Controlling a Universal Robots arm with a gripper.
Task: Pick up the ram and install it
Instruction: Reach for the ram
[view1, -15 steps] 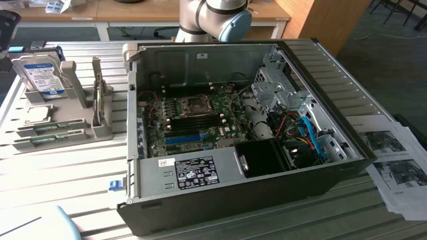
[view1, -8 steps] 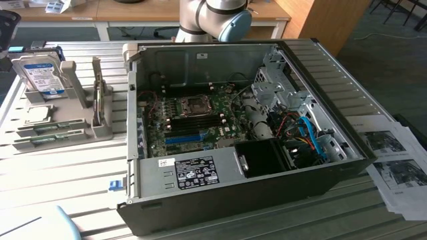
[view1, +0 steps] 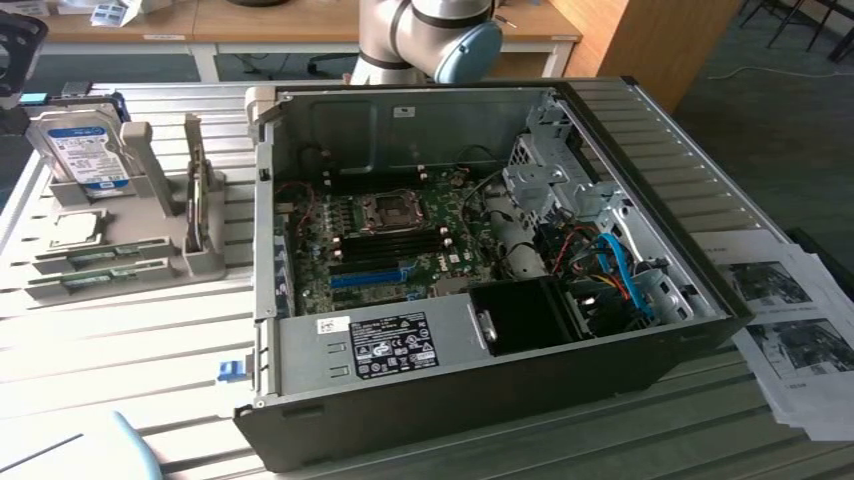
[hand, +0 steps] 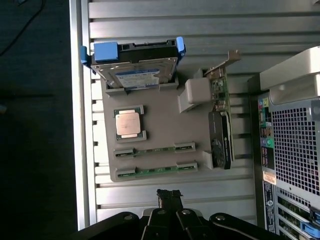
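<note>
Two ram sticks (hand: 155, 149) (hand: 156, 170) lie side by side in slots of a grey holder tray (hand: 165, 122), each a thin green strip. In the exterior view the same ram sticks (view1: 100, 258) (view1: 94, 283) sit at the front of the tray (view1: 147, 240), at the exterior view's left of the open computer case (view1: 467, 400). My gripper (hand: 169, 193) hangs above the table just off the tray's edge, nearest the outer stick, its black fingers shut with nothing between them. Inside the case the motherboard (view1: 387, 245) shows long black slots (view1: 394, 240).
On the tray also stand a silver hard drive (hand: 135, 75) in a blue bracket, a processor chip (hand: 128, 123) and an upright expansion card (hand: 220, 135). The arm's upper joints (view1: 427, 35) rise behind the case. Printed papers (view1: 794, 320) lie at the exterior view's right.
</note>
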